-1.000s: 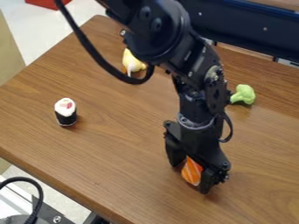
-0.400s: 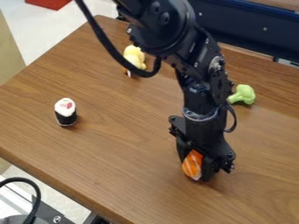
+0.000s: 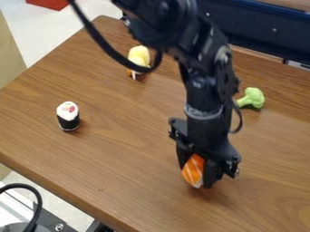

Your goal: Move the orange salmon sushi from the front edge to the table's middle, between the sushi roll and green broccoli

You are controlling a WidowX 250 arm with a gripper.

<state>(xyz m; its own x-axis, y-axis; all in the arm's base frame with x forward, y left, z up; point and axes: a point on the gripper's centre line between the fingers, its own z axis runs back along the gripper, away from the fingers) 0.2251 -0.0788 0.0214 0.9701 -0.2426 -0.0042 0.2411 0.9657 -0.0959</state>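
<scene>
The black gripper [image 3: 196, 176] hangs low over the front right part of the table, shut on an orange piece with white stripes [image 3: 193, 170], which sits between its two fingers. A sushi roll [image 3: 68, 116] with a white top and black side stands upright to the left. Behind the wrist, on the right, lies a green broccoli piece [image 3: 252, 98]. A yellow plush-like toy [image 3: 139, 56] is at the back, partly behind the arm's cable.
The brown wooden table [image 3: 115, 149] has its front edge running down from the left. A dark blue rail [image 3: 254, 29] crosses behind it. Metal equipment with a black cable [image 3: 37, 208] stands at the lower left, off the table.
The gripper has closed around the orange piece. Between the last two frames, arm and piece moved slightly left together.
</scene>
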